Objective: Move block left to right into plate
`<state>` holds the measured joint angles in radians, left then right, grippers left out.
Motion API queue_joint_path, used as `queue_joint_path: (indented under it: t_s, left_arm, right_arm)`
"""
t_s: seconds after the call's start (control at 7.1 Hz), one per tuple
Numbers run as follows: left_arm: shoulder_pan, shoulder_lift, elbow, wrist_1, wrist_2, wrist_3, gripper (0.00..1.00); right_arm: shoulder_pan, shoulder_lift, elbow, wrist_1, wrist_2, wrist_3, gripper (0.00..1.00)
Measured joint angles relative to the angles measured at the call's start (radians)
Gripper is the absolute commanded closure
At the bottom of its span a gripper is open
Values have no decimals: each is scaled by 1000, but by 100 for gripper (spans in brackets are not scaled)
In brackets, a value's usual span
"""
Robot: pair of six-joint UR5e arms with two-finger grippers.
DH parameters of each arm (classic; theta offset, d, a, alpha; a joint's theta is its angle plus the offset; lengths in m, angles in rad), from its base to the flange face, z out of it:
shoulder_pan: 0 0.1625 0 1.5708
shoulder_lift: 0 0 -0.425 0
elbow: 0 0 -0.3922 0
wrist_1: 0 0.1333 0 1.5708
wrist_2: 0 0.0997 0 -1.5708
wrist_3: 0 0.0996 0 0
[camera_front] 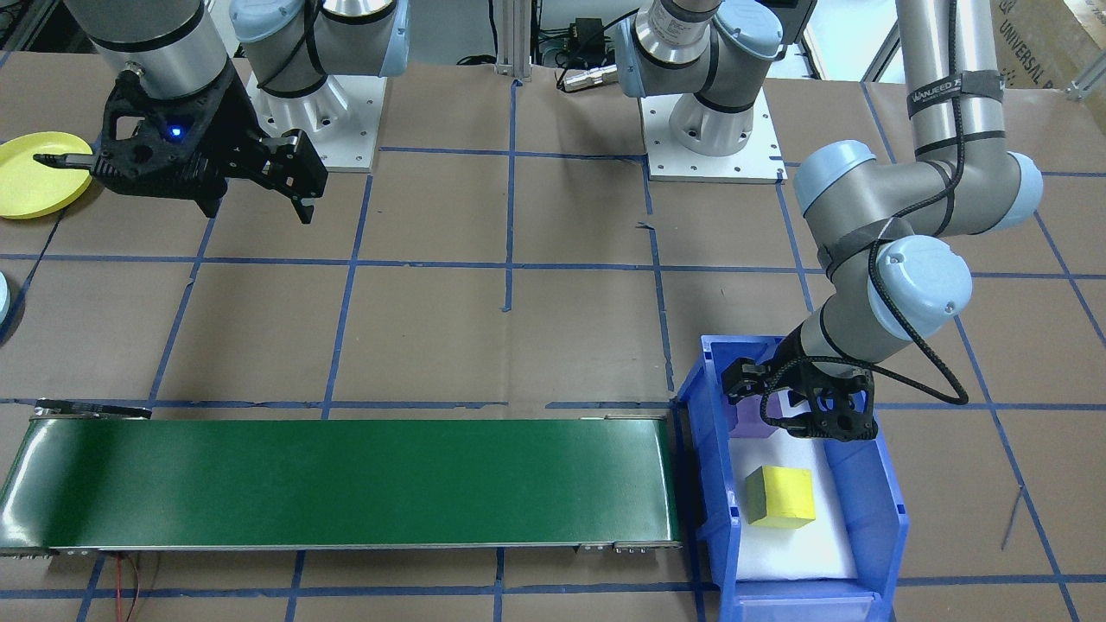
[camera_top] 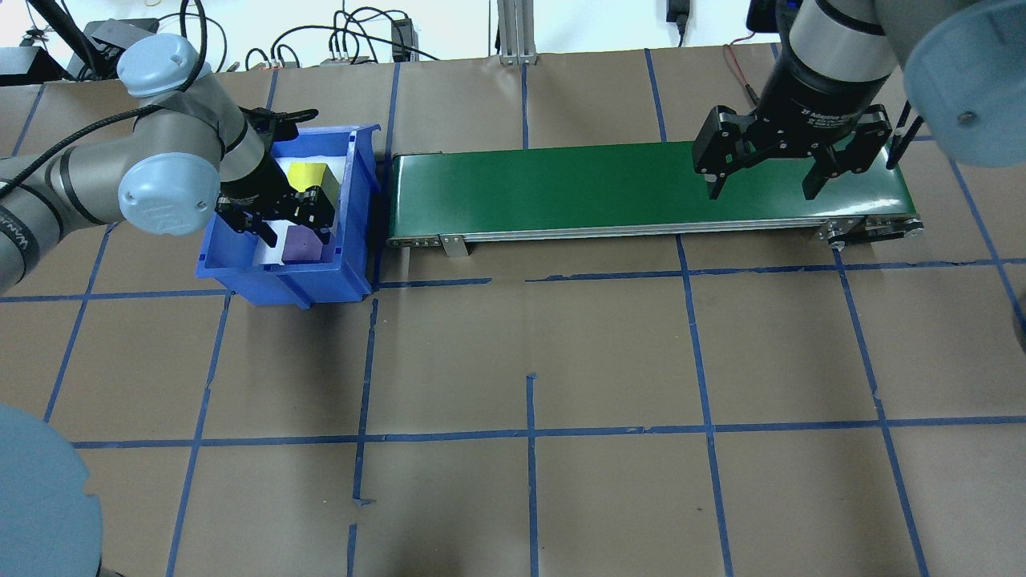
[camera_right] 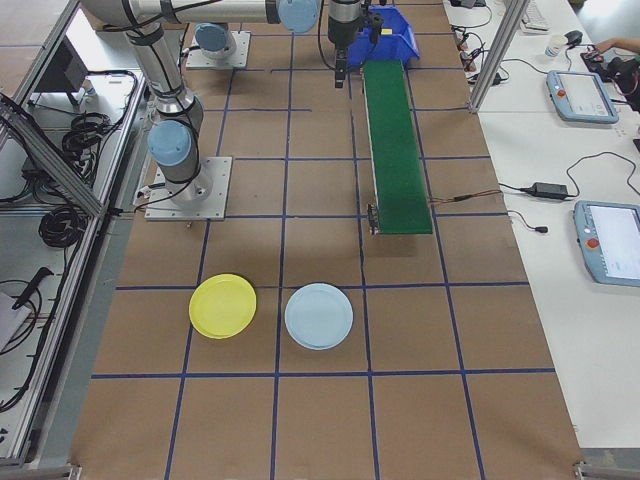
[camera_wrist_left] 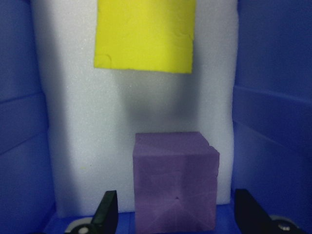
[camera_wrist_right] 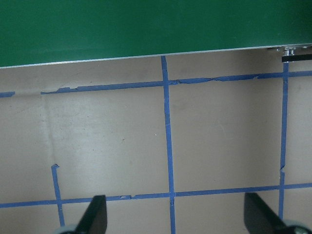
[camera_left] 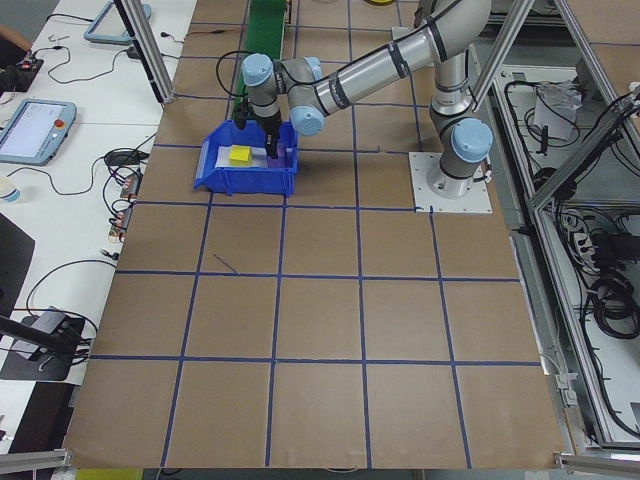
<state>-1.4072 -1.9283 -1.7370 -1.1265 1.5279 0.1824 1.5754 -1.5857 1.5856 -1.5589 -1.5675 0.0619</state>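
A purple block (camera_wrist_left: 175,190) and a yellow block (camera_wrist_left: 145,34) rest on white foam inside a blue bin (camera_top: 272,280). My left gripper (camera_wrist_left: 178,214) is lowered into the bin and open. Its fingers stand on either side of the purple block (camera_top: 303,244), with a small gap on each side. The yellow block (camera_front: 780,497) lies apart from it, toward the bin's other end. My right gripper (camera_top: 761,192) hangs open and empty over the bare table beside the green conveyor belt (camera_top: 561,184). The yellow plate (camera_right: 222,305) lies on the table on the robot's right, also at the front view's left edge (camera_front: 34,173).
A light blue plate (camera_right: 318,316) lies beside the yellow one. The conveyor belt (camera_front: 346,479) runs from the bin toward the plates' side. Blue tape lines grid the brown table. The arm bases (camera_front: 708,138) stand at the robot's edge.
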Motion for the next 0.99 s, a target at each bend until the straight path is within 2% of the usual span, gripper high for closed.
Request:
queue_joint_path:
  t_s: [0.99]
  left_arm:
    - [-1,-15,16,3,0,1,14]
  right_arm:
    - [1,1,1,-1,0,-1,0]
